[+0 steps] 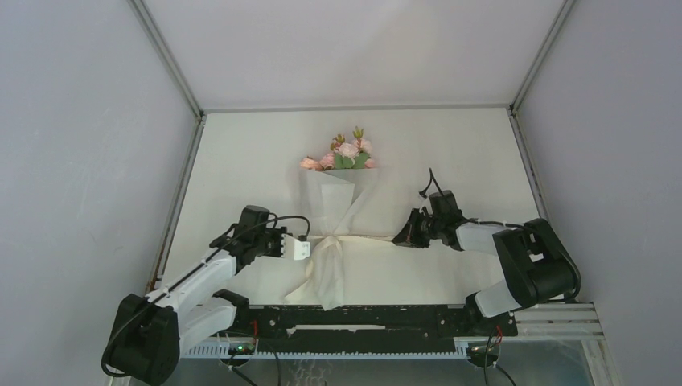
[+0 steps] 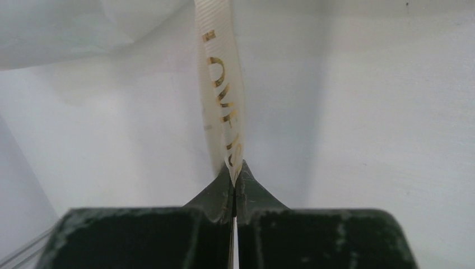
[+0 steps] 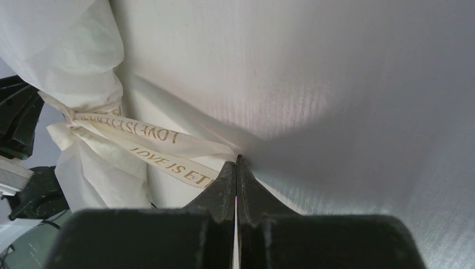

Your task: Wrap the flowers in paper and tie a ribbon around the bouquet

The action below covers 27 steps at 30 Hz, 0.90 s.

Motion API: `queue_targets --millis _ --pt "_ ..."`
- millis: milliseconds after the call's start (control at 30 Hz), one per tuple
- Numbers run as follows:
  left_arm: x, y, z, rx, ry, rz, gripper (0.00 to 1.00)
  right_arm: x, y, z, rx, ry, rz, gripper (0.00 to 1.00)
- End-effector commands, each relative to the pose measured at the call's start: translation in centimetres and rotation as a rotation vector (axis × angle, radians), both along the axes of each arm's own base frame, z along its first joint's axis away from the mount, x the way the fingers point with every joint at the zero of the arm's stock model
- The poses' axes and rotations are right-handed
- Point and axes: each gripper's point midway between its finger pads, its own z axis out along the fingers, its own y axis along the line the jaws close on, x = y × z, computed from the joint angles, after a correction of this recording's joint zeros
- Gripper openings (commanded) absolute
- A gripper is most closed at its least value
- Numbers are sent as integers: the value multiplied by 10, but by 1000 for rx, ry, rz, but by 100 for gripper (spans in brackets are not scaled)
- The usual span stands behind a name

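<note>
We have the flowers (image 1: 342,153) wrapped in paper (image 1: 326,273), with the bouquet (image 1: 336,201) lying mid-frame on the desk (image 1: 450,161). The ribbon (image 3: 151,134) circles its waist. Our left fingers (image 2: 215,193) and right fingers (image 3: 224,185) are each pinched tight on one end. Probably only tightening the knot remains.

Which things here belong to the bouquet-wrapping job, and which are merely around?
Job: pale pink flowers; off-white creased paper cone; narrow cream lettered ribbon, pinched by left gripper and right gripper.
Surroundings: white tabletop; black mounting rail.
</note>
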Motion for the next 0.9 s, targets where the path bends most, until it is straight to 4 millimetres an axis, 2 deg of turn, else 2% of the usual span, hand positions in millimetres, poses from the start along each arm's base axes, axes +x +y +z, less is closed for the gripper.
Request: queue_targets --millis 0,67,333,500,667,867 --pt "4 8 2 19 -25 5 0 4 -17 -8 -36 11 -86 0" --pt "0 12 -1 42 -16 -5 0 1 -20 -13 -45 28 -95 0" --pt "-13 26 -16 101 21 0 0 10 -35 -14 -45 35 -171 0" --pt "-14 26 -16 86 25 18 0 11 -36 -16 -30 52 -182 0" --pt "-13 31 -16 82 32 47 0 15 -47 -18 -50 49 -243 0" --pt "-16 31 -17 67 42 59 0 14 -48 -19 -49 56 -246 0"
